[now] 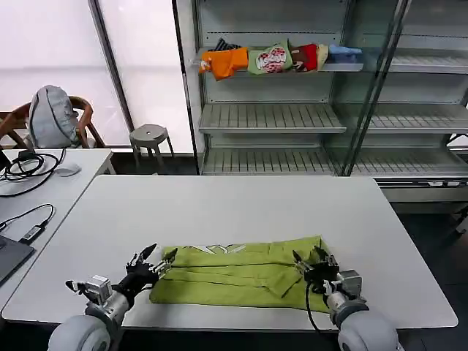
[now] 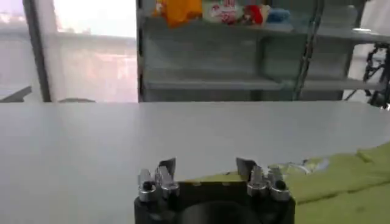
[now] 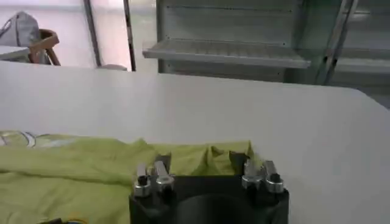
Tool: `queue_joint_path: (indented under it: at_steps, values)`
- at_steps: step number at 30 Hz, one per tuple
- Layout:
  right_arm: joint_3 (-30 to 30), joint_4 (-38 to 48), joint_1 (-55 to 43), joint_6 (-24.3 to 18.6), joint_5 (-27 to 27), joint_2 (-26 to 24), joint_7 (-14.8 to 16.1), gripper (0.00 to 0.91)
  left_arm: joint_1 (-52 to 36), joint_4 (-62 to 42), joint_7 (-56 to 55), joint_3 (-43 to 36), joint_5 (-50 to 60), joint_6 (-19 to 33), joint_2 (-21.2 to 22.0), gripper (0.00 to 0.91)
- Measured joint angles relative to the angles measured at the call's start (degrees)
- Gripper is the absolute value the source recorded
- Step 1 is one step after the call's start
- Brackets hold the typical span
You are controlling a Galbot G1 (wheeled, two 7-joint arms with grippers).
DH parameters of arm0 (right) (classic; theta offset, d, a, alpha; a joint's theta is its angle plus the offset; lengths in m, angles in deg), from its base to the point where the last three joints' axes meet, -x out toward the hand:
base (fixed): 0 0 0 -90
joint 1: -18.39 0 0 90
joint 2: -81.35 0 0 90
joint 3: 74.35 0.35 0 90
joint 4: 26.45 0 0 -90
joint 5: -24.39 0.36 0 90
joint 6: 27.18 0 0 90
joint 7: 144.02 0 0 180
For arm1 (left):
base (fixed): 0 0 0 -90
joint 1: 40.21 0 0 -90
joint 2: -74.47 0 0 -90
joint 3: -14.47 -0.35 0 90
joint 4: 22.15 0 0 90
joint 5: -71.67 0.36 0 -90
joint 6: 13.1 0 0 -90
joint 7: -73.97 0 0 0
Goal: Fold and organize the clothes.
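We look down on a white table (image 1: 241, 212) with metal shelving (image 1: 292, 117) behind it. Our left gripper (image 1: 159, 259) sits at the left end of the lime-green T-shirt (image 1: 234, 276), its fingers apart over the cloth edge. Our right gripper (image 1: 310, 258) hovers at the shirt's right end, fingers apart too. The shirt lies folded into a long band near the table's front edge, with a sliver of white print showing along its far side. On an upper shelf, bundled garments (image 1: 278, 58) sit in a row; their print is unreadable. A stool (image 1: 150, 137) and a chair (image 1: 51, 121) stand to the left.
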Motion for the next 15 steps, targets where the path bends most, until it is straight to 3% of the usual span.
queue_joint_path:
  at_steps: [15]
  values:
    - [5.34,-8.07,10.68,-0.75,-6.33,1.68,1.25,0.907,0.99,3.83,-19.34,-7.86,-3.42,0.53,2.83,0.907]
